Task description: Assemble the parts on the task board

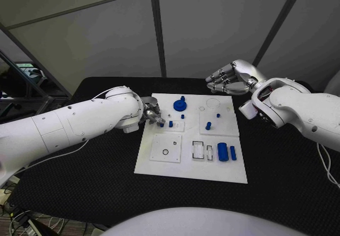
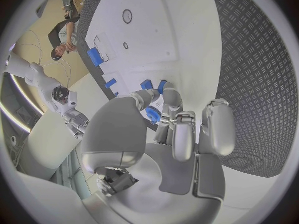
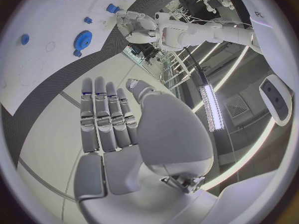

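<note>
The white task board (image 1: 191,167) lies mid-table. My left hand (image 1: 152,114) is at the board's left edge, where its thumb and a finger hover open over a small blue peg (image 2: 153,116) on the board. Two more short pegs (image 2: 147,84) stand just beyond the fingertips. A blue gear (image 1: 180,104) sits at the board's far side, and a thick blue cylinder (image 1: 222,151) and a slim blue bar (image 1: 233,153) lie on its near right. My right hand (image 1: 230,78) hovers past the board's far right corner, fingers straight and holding nothing (image 3: 109,124).
Small blue pegs (image 1: 208,126) stand on the right sub-plate. A square sub-plate with a ring hole (image 1: 166,147) and two rectangular slots (image 1: 199,150) lie on the near half. Black table (image 1: 283,172) surrounds the board.
</note>
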{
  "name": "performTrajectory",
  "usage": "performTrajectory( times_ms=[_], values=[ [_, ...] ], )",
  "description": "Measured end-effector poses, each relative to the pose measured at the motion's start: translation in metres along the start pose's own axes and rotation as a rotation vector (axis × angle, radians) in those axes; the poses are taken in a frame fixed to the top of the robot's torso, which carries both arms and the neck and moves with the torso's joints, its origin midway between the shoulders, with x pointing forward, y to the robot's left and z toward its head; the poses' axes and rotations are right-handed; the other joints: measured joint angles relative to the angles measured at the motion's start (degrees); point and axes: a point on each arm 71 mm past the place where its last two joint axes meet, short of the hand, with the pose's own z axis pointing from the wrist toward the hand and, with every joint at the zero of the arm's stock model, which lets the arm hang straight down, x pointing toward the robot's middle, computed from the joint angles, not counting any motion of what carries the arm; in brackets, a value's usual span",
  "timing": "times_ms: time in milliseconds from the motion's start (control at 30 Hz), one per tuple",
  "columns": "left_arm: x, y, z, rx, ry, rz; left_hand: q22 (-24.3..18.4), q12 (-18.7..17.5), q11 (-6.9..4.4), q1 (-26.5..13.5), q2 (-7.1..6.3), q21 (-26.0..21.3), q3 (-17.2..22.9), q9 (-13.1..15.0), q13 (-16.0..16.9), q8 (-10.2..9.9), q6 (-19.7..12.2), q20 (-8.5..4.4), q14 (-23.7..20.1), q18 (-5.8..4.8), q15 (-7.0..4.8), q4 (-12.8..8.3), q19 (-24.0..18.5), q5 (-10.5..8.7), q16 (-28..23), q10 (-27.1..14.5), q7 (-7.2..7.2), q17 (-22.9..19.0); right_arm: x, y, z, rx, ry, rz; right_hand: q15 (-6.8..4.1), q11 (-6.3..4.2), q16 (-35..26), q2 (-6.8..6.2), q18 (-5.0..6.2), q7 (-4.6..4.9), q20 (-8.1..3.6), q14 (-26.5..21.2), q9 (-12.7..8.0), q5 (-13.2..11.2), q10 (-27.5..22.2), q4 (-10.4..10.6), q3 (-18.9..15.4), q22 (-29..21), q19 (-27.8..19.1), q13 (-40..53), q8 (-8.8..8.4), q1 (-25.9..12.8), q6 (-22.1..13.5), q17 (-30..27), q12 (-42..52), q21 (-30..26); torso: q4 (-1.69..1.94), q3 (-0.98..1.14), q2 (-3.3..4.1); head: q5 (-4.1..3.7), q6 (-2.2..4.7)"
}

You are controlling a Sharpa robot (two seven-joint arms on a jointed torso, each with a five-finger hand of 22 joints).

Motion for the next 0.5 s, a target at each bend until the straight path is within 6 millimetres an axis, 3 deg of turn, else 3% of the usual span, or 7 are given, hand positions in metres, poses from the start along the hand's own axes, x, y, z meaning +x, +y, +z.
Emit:
performTrajectory(
  times_ms=[133, 200, 300, 433, 500],
  values=[
    [0.0000, -0.0005, 0.0007, -0.002, 0.000, 0.001, 0.00, 0.00, 0.09, 0.00, 0.00, 0.00, 0.00, 0.03, 0.25, 0.18, 0.03, 0.00, 0.00, 0.00, 0.00, 0.00, 0.00, 0.00, 0.00, 0.12, 0.03, 0.00, 0.0000, 0.0000, 0.0000, 0.000, 0.000, 0.000, 0.00, 0.00, 0.00, 0.00, 0.00, 0.00, 0.00, 0.00, 0.00, 0.00, 0.00, 0.00, 0.00, -0.01, 0.00, 0.00, 0.00, 0.00, 0.00, 0.00, 0.00, 0.00, 0.00, 0.00, 0.00, -0.01, -0.05],
    [0.0001, -0.0005, 0.0010, -0.003, 0.000, 0.001, 0.00, 0.26, 0.19, -0.75, 0.72, 0.00, -0.28, 0.04, 0.51, 0.18, 0.42, -0.15, 0.13, 0.00, -0.12, -0.28, 0.15, -0.01, 0.00, 0.43, -0.23, 0.00, 0.0000, 0.0000, 0.0000, 0.000, 0.000, 0.000, 0.00, 0.00, 0.00, 0.00, 0.00, 0.00, 0.00, 0.00, 0.00, 0.00, 0.00, 0.00, 0.00, -0.05, 0.00, 0.00, 0.00, 0.00, 0.00, 0.00, 0.00, 0.00, 0.00, 0.00, 0.00, -0.05, -0.09],
    [0.0000, 0.0002, 0.0013, -0.006, 0.001, 0.001, 0.00, 0.42, -1.22, -4.11, 1.25, 0.25, -1.91, 0.18, 0.44, -0.05, 1.12, -0.41, 0.12, 0.00, -0.30, -2.64, 0.41, -0.47, 0.00, 1.85, -1.16, 0.00, 0.0000, 0.0001, 0.0000, 0.000, 0.000, 0.000, 0.00, 0.00, 0.00, 0.00, 0.00, 0.00, 0.00, 0.00, 0.00, 0.00, 0.00, 0.00, 0.00, -0.05, 0.00, 0.00, 0.00, 0.00, 0.00, 0.00, 0.00, 0.00, 0.01, 0.00, 0.00, -0.10, -0.10],
    [0.0008, 0.0019, 0.0014, -0.012, 0.003, 0.001, 0.00, 0.72, -1.72, -8.22, 0.83, 0.38, -8.67, -0.17, 0.88, -0.56, 1.47, -0.53, -0.23, 0.00, -0.64, 0.17, 0.52, -1.22, 0.03, 2.49, -1.00, 0.00, 0.0001, 0.0001, 0.0000, 0.000, 0.000, 0.000, 0.00, 0.00, 0.00, 0.00, 0.00, 0.00, 0.00, 0.00, 0.00, 0.00, 0.00, 0.00, 0.00, -0.11, 0.00, 0.00, 0.00, 0.00, 0.00, 0.00, 0.00, 0.00, 0.03, -0.03, 0.00, -0.14, -0.09],
    [0.0029, 0.0032, 0.0017, -0.016, 0.009, 0.002, 0.00, 0.93, -1.53, -9.64, 0.66, 0.55, -11.36, -0.24, 0.91, -0.68, 1.92, -0.53, -0.23, 0.00, -0.64, 1.62, 0.53, -3.91, 0.35, 2.30, -1.10, 0.00, 0.0002, 0.0003, 0.0000, -0.001, 0.001, 0.000, 0.00, 0.00, 0.00, 0.00, 0.00, 0.00, 0.00, 0.00, 0.00, 0.00, 0.00, 0.00, 0.00, -0.14, 0.00, 0.00, 0.00, 0.00, 0.00, 0.00, 0.00, 0.00, 0.04, -0.03, 0.00, -0.14, -0.04]
  ],
)
